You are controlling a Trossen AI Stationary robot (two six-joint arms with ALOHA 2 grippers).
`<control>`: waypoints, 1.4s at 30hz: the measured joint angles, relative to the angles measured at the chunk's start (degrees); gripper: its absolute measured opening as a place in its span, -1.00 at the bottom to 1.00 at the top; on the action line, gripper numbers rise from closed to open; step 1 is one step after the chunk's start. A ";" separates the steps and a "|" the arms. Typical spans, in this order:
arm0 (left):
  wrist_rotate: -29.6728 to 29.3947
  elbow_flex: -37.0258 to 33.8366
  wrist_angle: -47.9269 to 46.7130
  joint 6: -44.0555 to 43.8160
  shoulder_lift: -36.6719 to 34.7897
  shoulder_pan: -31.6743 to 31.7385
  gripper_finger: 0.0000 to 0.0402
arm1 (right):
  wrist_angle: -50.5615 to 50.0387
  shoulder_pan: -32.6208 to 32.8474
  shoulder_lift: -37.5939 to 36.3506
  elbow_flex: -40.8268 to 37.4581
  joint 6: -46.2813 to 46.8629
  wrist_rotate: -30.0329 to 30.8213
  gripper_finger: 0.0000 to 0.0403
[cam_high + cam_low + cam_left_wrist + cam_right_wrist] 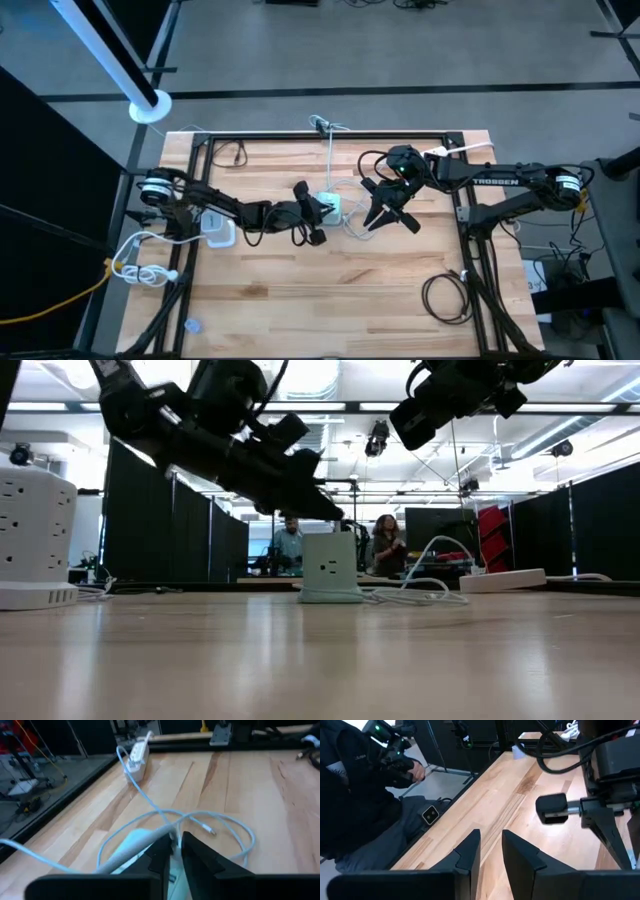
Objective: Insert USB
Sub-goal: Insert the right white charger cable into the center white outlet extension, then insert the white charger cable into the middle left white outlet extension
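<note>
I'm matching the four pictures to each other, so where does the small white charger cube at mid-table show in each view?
High view: white charger cube at mid-table, beside the left gripper.
Low view: centre, upright on the wood.
Left wrist view: pale body just behind the fingers.
Right wrist view: just a sliver at the right edge.
Shared landmark: the white cable looping beside it.

1. White lettering reading "TROSSEN" runs along the dark forearm of the right arm, seen from the overhead camera.
2. No other text, label or number on the table is legible.
</note>
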 joint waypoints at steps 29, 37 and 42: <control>3.28 -0.01 -42.19 -24.65 -12.32 -6.44 -0.52 | 3.20 0.87 16.60 -0.42 0.62 17.27 -0.45; -5.38 -3.72 -34.32 -24.26 -12.87 -11.56 -0.62 | 2.88 2.49 15.40 -1.25 3.31 20.19 -0.46; -7.68 -8.42 -13.43 -15.11 -13.04 -16.00 -0.66 | 3.48 5.83 16.18 -5.51 5.48 26.62 -0.46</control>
